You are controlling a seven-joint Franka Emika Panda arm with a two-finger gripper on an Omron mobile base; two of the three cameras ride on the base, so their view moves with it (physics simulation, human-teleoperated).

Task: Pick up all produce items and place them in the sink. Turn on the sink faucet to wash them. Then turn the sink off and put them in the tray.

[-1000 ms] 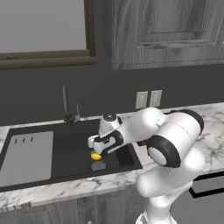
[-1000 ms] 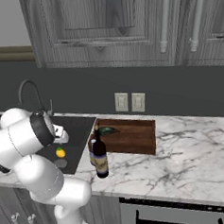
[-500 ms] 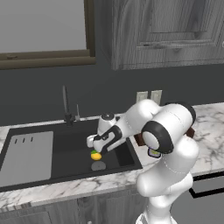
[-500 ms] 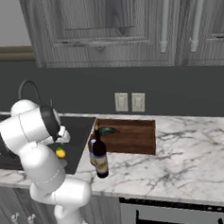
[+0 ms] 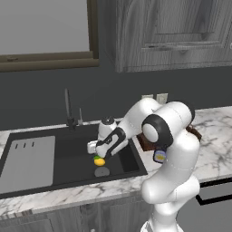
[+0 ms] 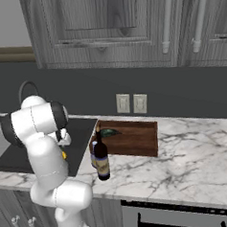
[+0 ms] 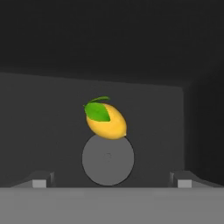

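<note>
A yellow lemon (image 7: 106, 120) with a green leaf lies on the sink (image 5: 54, 174) floor, touching the far edge of the round drain (image 7: 108, 159). My gripper (image 7: 111, 183) hangs just above and short of it, open, its fingertips (image 7: 39, 181) wide apart with nothing between them. From the left base, the gripper (image 5: 94, 149) sits right over the lemon (image 5: 99, 161). A dark green oval item (image 6: 108, 132) lies in the brown wooden tray (image 6: 132, 142) on the counter right of the sink. The faucet (image 5: 68, 106) stands behind the basin.
A dark wine bottle (image 6: 101, 159) and a small blue-capped bottle (image 6: 93, 153) stand in front of the tray's left end. The light grey drainboard (image 5: 27, 158) takes up the sink's left part. Marble counter (image 6: 186, 163) stretches to the right.
The arm's upper links have swung in closer over the sink edge. The hand has stayed above the lemon, still open. The lemon has not moved.
</note>
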